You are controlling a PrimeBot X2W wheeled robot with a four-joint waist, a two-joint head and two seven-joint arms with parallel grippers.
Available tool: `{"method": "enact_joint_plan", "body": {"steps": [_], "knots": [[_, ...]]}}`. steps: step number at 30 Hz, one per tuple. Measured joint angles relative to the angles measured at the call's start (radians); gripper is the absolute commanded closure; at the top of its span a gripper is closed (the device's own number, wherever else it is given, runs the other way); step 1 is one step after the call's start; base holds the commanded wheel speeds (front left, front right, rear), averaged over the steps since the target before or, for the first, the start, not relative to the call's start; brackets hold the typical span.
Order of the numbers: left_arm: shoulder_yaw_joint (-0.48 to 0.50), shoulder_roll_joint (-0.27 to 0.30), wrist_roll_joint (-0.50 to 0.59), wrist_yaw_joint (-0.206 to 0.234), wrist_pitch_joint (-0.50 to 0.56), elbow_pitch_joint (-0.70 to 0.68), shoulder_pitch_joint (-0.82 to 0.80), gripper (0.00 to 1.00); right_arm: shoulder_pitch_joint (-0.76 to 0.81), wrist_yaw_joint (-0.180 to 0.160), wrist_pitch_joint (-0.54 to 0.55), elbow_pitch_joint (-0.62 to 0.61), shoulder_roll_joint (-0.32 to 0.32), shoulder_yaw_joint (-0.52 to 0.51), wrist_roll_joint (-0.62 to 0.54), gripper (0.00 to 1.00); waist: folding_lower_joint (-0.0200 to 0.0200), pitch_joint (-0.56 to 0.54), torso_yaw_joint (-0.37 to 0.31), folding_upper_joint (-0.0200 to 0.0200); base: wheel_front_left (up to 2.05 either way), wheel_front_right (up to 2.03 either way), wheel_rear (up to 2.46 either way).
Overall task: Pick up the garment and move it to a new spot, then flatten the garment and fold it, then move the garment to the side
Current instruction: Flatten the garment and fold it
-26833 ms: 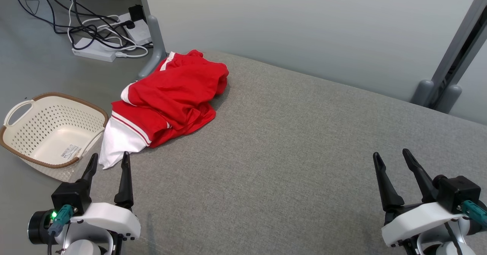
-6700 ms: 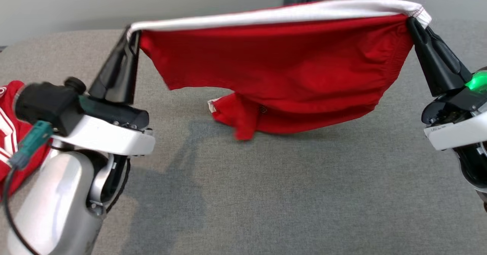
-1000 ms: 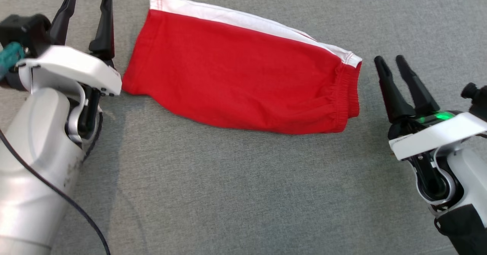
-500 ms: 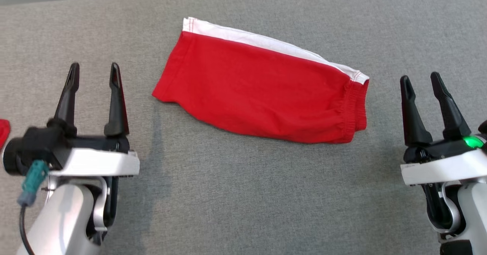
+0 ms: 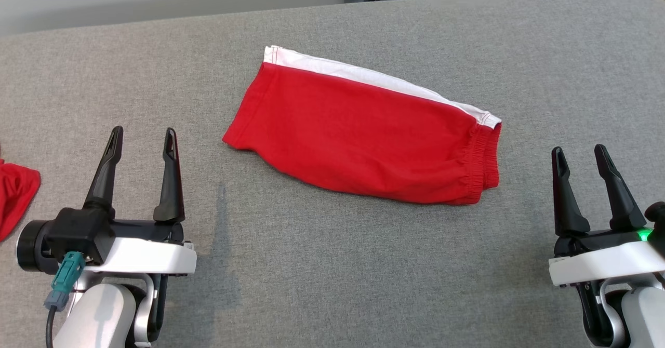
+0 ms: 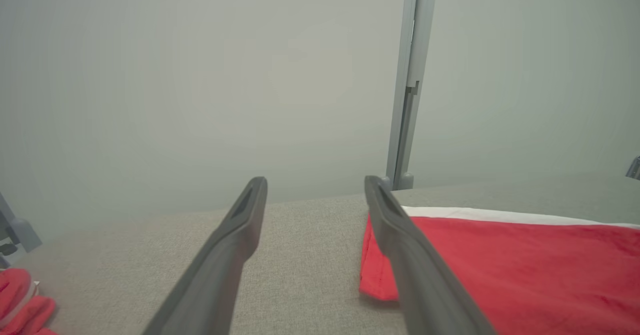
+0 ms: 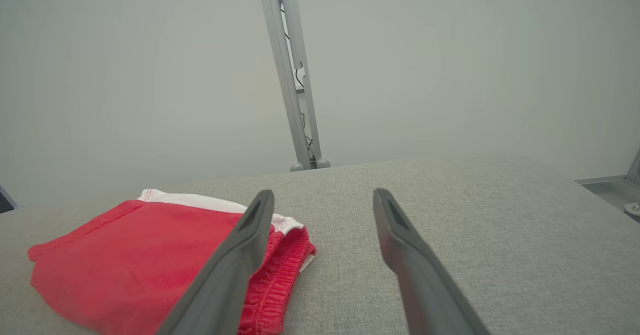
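Shorts (image 5: pixel 363 135), red with a white side stripe (image 5: pixel 374 78), lie folded in half lengthwise near the middle of the grey cloth-covered table (image 5: pixel 332 265). In the head view their long axis runs from 10 o'clock to 4 o'clock, with the elastic waistband (image 5: pixel 480 161) at the 4 o'clock end and the leg hem (image 5: pixel 241 114) at the 10 o'clock end. They look flat, with no big wrinkles.

The left gripper (image 5: pixel 141 135) sits at 8 o'clock of them and the right gripper (image 5: pixel 578 150) at 4 o'clock. Both have their fingers spread wide, hold nothing and are apart from the cloth.

What is likely left is a second fold, end over end, then the move aside. To do that well, pinch both corners of one end through all layers. Lift low, then lay that end squarely onto the other so the edges meet.

Another red garment (image 5: pixel 15 195) at 9 o'clock should be left alone.
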Motion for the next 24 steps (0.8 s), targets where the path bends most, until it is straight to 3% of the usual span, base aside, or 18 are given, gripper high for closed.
{"method": "enact_joint_plan", "body": {"steps": [13,18,24], "knots": [[0.002,-0.007,-0.001,-0.035,0.000,0.048,-0.028,0.00,0.000,0.000,0.013,-0.006,0.008,0.001,-0.006,0.00,0.0000,0.007,-0.006,0.0000,0.00,0.00,0.00],[-0.033,-0.005,-0.013,-0.091,0.053,0.107,-0.108,0.00,-0.012,0.000,0.014,-0.010,0.011,0.014,-0.004,0.00,0.0000,0.026,-0.020,0.0000,0.00,0.00,0.00],[-0.076,-0.020,-0.067,-0.194,0.173,0.299,-0.267,0.00,-0.043,0.000,0.014,-0.008,0.013,0.043,-0.003,0.00,0.0000,0.073,-0.058,0.0000,0.00,0.00,0.00]]}}
